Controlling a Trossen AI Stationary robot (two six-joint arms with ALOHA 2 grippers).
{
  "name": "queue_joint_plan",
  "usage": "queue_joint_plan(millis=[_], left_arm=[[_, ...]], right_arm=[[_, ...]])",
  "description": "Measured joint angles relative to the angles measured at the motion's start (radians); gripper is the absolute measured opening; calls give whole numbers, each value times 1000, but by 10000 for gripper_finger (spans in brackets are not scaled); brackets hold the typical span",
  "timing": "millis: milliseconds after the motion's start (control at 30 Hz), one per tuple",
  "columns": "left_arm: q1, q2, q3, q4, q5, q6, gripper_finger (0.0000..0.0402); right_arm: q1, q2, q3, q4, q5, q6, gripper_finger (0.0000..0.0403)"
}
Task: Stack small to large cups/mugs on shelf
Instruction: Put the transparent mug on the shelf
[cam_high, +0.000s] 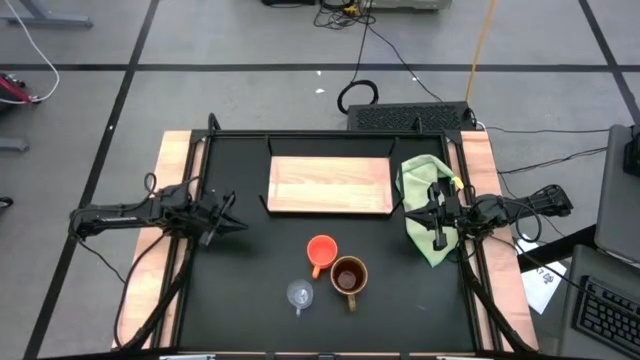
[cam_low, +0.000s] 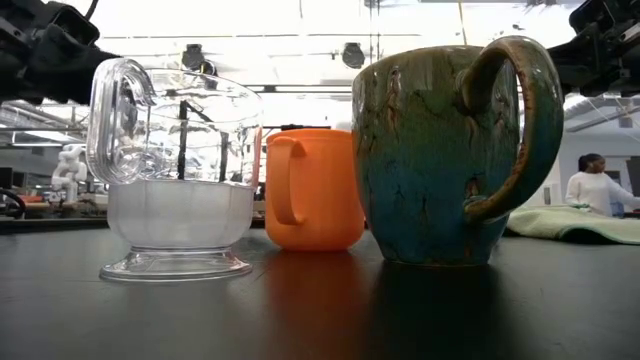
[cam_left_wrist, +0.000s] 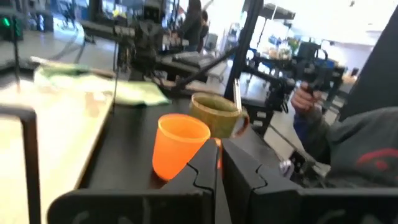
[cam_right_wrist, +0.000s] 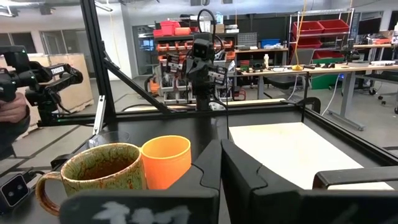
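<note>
The tiny clear glass cup (cam_high: 299, 294), the orange mug (cam_high: 321, 251) and the brown mug (cam_high: 348, 275) stand upright on their bases close together on the black table, near its front edge. The light wood shelf (cam_high: 330, 185) lies flat at the far middle. My left gripper (cam_high: 236, 222) is shut and empty above the table's left side, left of the mugs. My right gripper (cam_high: 438, 240) is shut and empty at the right, over the green cloth (cam_high: 427, 205). The low view shows the glass cup (cam_low: 178, 175), the orange mug (cam_low: 312, 190) and the brown mug (cam_low: 445, 150).
The light green cloth lies crumpled at the shelf's right end, under my right gripper. A dark frame (cam_high: 330, 133) runs around the table. People stand beyond the table, one holding a device (cam_left_wrist: 311, 68). Bare black table lies between the shelf and the mugs.
</note>
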Motion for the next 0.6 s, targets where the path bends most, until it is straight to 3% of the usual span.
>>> queue_joint_plan(millis=[367,600], left_arm=[[-26,6,2,61,1,-43,4],[-87,103,109,64,-17,23,2]], right_arm=[[0,0,0,0,0,0,0],[0,0,0,0,0,0,0]])
